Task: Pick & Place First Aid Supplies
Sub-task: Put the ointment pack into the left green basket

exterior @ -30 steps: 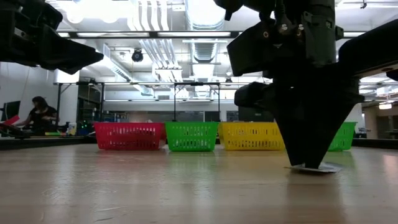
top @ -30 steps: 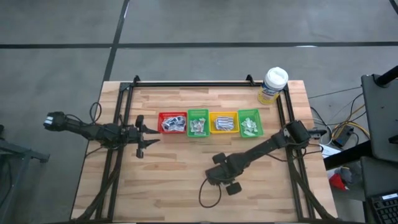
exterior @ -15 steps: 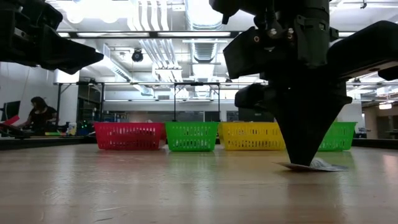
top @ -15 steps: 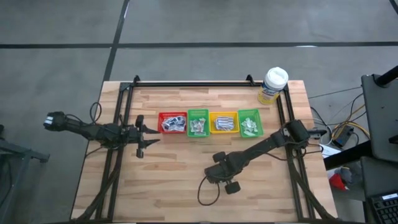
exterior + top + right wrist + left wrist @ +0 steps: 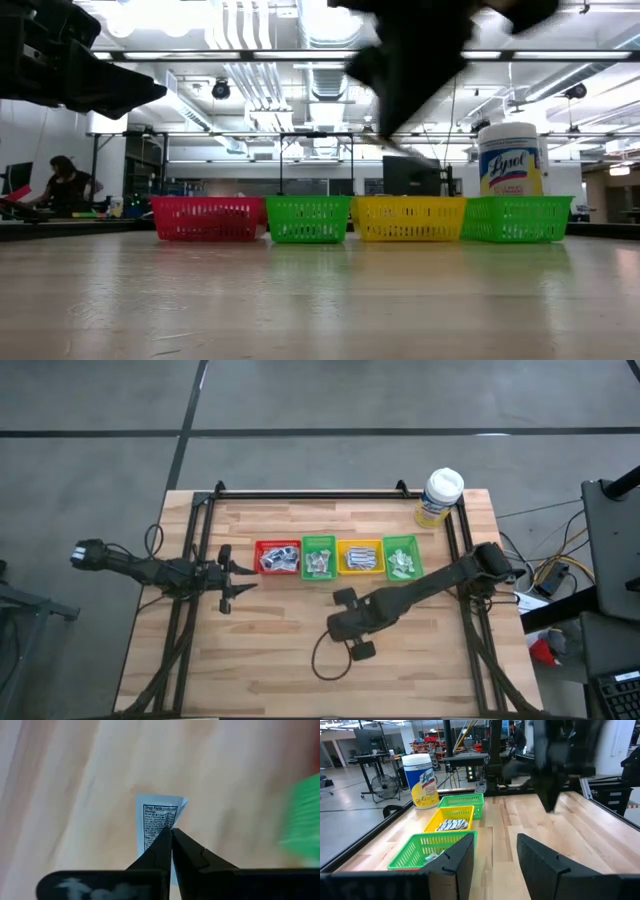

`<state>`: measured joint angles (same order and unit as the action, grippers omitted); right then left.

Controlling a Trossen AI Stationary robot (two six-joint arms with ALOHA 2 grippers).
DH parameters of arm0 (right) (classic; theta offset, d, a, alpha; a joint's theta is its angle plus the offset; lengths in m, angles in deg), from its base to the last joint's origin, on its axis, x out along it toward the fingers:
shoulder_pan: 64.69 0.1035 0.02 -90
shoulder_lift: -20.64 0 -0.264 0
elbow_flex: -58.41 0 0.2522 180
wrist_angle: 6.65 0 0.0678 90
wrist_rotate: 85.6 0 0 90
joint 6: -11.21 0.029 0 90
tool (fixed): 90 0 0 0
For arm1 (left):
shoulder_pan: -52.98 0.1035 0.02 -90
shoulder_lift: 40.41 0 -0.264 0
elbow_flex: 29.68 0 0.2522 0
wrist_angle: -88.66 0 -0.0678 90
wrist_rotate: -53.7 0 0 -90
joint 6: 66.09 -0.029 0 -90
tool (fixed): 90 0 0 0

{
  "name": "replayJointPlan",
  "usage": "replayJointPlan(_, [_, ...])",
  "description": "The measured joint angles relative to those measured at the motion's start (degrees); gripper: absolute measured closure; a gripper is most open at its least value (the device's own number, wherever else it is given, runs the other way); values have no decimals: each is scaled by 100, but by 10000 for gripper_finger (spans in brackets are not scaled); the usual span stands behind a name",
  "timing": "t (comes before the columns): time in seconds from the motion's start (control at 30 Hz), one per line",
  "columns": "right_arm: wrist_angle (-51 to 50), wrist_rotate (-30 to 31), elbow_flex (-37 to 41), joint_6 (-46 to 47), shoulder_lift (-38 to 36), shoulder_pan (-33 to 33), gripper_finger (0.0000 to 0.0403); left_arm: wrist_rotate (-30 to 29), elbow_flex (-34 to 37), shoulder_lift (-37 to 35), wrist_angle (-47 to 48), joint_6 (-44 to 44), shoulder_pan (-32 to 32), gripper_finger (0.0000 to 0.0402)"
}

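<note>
My right gripper (image 5: 171,831) (image 5: 336,626) hangs over the middle of the table, in front of the bins, shut on one small white paper packet (image 5: 154,817) with fine black print. In the low view the packet (image 5: 405,152) shows as a thin slanted strip under the blurred gripper. More packets lie in the row of bins: red (image 5: 277,557), green (image 5: 318,557), yellow (image 5: 360,557) and green (image 5: 402,557). My left gripper (image 5: 238,582) (image 5: 495,855) waits open and level at the table's left, beside the red bin. My right gripper pinches the packet between its two fingertips at one long edge (image 5: 163,824), about halfway along. The fingers come from above, slanting steeply down. The packet is lifted clear of the table and sits tilted under the fingertips.
A white-capped wipes bottle (image 5: 440,497) (image 5: 510,160) stands at the far right corner behind the bins. A black rail frame (image 5: 300,493) runs along the table's far and side edges. Bare wood lies in front of the bins. A person (image 5: 65,185) sits far off in the room.
My right gripper has taken hold of the packet that lay flat on the table and risen with it, drifting toward the far and left edges. The packet first tipped up at one edge and now hangs clear of the wood.
</note>
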<state>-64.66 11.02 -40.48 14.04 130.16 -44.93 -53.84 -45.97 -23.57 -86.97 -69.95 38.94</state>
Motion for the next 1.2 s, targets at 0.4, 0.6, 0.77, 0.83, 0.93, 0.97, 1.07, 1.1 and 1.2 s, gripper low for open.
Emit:
replayJointPlan(0.4, [1069, 1937, -432, -1085, -69, -780, 395, 1, 0, 0, 0, 2, -2, 251])
replayJointPlan(0.6, [1477, 2164, -421, 519, -64, -1435, 394, 2, 0, 0, -2, 2, 0, 251])
replayJointPlan(0.77, [1476, 2164, -388, 2400, -64, -1998, 394, 1, 0, 0, 0, 2, -2, 251])
replayJointPlan(0.83, [1475, 2161, -388, 3250, -64, -2172, 394, 2, 0, 0, 0, 2, -2, 251])
replayJointPlan(0.93, [1470, 2070, -364, 4452, -64, -2348, 394, 2, 0, 0, 0, 2, -2, 251])
replayJointPlan(0.97, [1466, 1966, -358, 4673, -64, -2393, 394, 1, 0, 0, 0, 2, -2, 251])
replayJointPlan(1.07, [1466, 1634, -357, 4896, -64, -2467, 394, 1, 0, 0, 0, 1, -2, 251])
replayJointPlan(1.1, [1466, 1580, -357, 4959, -64, -2475, 394, 1, 0, 0, 1, 2, -1, 251])
replayJointPlan(1.2, [1464, 1537, -357, 5096, -64, -2471, 394, 2, 0, 0, 0, 2, -2, 251])
